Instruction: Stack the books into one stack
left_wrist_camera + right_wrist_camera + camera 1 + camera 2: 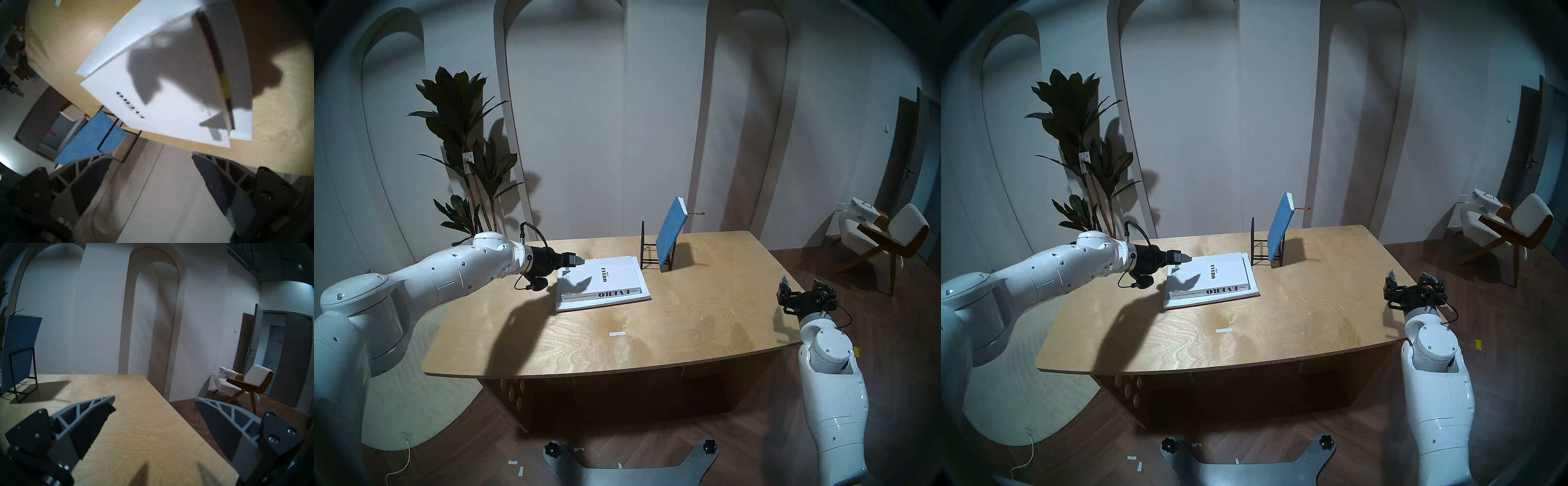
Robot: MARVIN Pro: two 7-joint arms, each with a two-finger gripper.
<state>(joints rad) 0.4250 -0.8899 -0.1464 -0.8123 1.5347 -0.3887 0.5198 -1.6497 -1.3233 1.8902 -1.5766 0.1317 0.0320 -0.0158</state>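
Left gripper (577,260), jaws apart and empty, hovers above the thick white "EVERO" book (602,280), lying flat on the large thin white booklet (641,294).

Left wrist view: smaller blue ribboned notebook (88,140) leans in the black wire stand (108,134), lower left; stiff and light, probably best pinched by its top edge.

Right wrist view: right gripper (155,405) is spread and empty.

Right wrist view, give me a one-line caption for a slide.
Open right gripper hovers empty over the table corner, the blue notebook leaning in its black wire stand at far left.

The curved plywood table (704,325) bears a thin white booklet (566,306) (under the thicker book), a black wire stand (648,253), and a white tape strip (617,333).
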